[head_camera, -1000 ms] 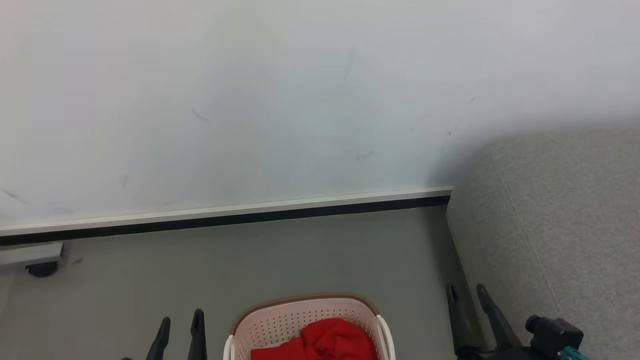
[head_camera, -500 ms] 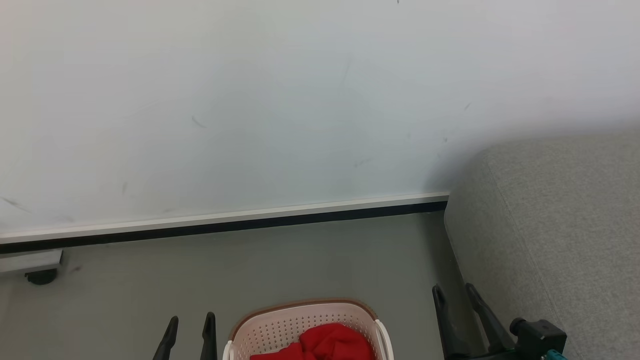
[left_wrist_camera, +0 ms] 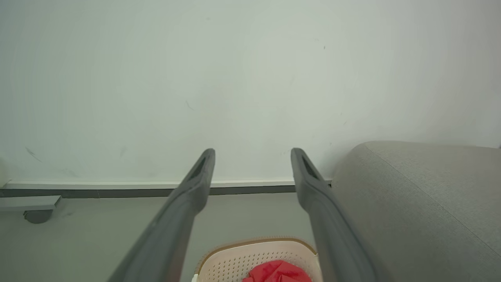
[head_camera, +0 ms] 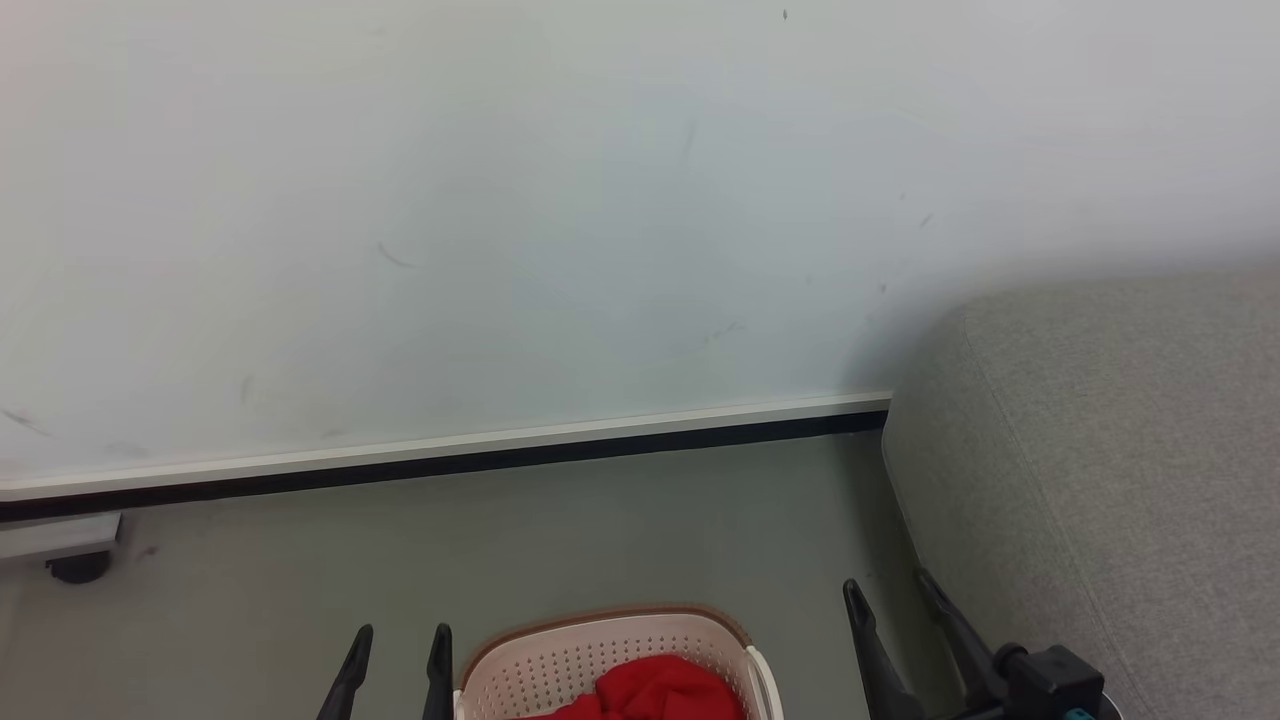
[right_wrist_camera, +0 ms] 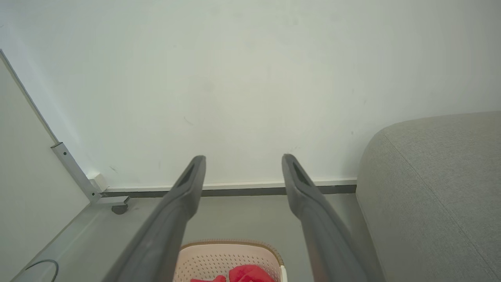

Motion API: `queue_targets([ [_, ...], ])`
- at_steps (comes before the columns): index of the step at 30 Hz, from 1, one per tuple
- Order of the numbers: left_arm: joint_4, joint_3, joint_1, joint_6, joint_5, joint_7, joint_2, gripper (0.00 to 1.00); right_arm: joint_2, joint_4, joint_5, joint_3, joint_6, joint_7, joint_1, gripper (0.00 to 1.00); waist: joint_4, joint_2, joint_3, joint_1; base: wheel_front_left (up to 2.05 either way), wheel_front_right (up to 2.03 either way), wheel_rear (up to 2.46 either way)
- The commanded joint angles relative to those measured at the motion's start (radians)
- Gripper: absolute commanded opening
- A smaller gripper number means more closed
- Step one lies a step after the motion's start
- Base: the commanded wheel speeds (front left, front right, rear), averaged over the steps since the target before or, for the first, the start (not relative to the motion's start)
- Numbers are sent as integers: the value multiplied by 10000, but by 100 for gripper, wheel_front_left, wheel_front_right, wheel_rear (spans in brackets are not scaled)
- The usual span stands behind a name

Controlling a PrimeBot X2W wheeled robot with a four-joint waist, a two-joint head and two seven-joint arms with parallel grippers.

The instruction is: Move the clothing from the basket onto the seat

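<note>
Left pincer (head_camera: pixel 400 632), right pincer (head_camera: pixel 888 582): both released, empty. Over last second both drew inward toward basket (head_camera: pixel 560 665). Clothing (head_camera: pixel 650 690) remains inside; none on seat (head_camera: pixel 1100 450). Judgement: approach phase, grasp pending.

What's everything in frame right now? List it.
basket: 1, cream with brown rim, floor, bottom centre
clothing: count unclear, red heap, inside the basket
seat: 1, grey, right of the basket
wall: 1, pale, background
baseboard: 1, white over black, foot of the wall
floor: 1, grey-green, under the basket
caster: 1, black, far left by the wall
left hand: 1, dark, open and empty, left of the basket
right hand: 1, dark, open and empty, between basket and seat
</note>
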Motion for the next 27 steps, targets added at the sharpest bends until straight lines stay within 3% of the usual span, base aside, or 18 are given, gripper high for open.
queue_targets([
  [1, -92, -40, 200, 60, 259, -111, 64, 100, -58, -67, -200, 72, 7, -96, 119, 100, -7, 0, -13, 0, 0, 0, 0],
  [14, -224, -199, 239, 252, 1069, -386, 71, 100, -108, -133, -1039, 202, 7, -285, 125, 100, -28, 0, -143, 0, 0, 0, 0],
  [27, -126, -154, 252, 190, 1039, -368, 62, 100, -22, -132, -1023, 130, 7, -276, 111, 100, -45, 0, -135, 0, 0, 0, 0],
])
